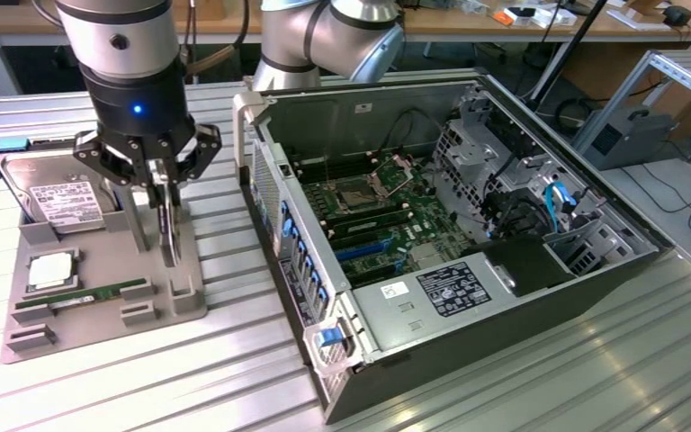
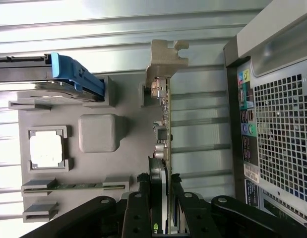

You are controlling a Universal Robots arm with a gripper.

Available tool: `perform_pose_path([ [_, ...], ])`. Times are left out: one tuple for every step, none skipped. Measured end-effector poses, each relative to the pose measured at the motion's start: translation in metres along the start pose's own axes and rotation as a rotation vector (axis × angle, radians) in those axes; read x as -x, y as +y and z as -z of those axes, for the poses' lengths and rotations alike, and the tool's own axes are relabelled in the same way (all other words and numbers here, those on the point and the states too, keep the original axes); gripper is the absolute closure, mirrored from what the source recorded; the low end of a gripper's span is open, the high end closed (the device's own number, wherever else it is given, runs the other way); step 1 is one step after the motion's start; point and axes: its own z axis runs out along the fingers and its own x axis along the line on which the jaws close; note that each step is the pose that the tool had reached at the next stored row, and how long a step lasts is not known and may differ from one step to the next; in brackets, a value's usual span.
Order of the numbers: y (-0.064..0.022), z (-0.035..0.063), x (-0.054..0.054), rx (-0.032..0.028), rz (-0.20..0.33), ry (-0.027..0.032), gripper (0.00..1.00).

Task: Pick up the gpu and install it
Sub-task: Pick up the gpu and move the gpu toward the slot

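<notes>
The gpu [image 1: 168, 229] is held on its edge in my gripper, above the grey holder tray [image 1: 105, 261], at the exterior view's left. In the wrist view the card [image 2: 164, 124] runs away from the camera, ending in its silver bracket [image 2: 165, 62]. My gripper [image 1: 161, 186] hangs straight above the card, and its two black fingers [image 2: 143, 198] press against both faces of the near end [image 2: 159, 181]. The card's lower edge is clear of the tray slot.
The tray holds a silver hard drive [image 1: 64, 193] with a blue clip [image 2: 76, 77], a CPU [image 1: 51, 270] and a green RAM stick [image 1: 82, 297]. The open computer case [image 1: 442, 225] lies at the exterior view's right, with blue motherboard slots [image 1: 363, 247] exposed. Ribbed metal tabletop lies around.
</notes>
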Motion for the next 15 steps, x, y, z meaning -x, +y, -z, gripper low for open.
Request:
perform_pose_path([
  [0.0, 0.0007, 0.0, 0.0, 0.0, 0.0, 0.73],
  [0.0, 0.0011, 0.0, 0.0, 0.0, 0.0, 0.73],
  [0.0001, 0.0014, 0.0, 0.0, 0.0, 0.0, 0.73],
  [0.0001, 0.0023, 0.0, -0.0001, 0.0, 0.0, 0.73],
  [0.0001, 0.0031, 0.0, 0.0, 0.0, 0.0, 0.73],
  [0.0002, 0.0041, 0.0, 0.0, 0.0, 0.0, 0.73],
  [0.0002, 0.0048, 0.0, 0.0, 0.0, 0.0, 0.73],
  [0.0002, 0.0053, 0.0, 0.0, 0.0, 0.0, 0.73],
  [0.0003, 0.0059, 0.0, 0.0, 0.0, 0.0, 0.73],
  [0.0003, 0.0068, 0.0, 0.0, 0.0, 0.0, 0.73],
  [0.0003, 0.0075, 0.0, -0.0001, 0.0, 0.0001, 0.73],
  [0.0003, 0.0081, 0.0, -0.0001, 0.0, 0.0, 0.73],
  [0.0004, 0.009, 0.0, -0.0001, 0.0, 0.0001, 0.73],
  [0.0004, 0.0101, 0.0, -0.0001, 0.0, 0.0, 0.73],
  [0.0005, 0.011, 0.0, -0.0001, 0.0, 0.0, 0.73],
])
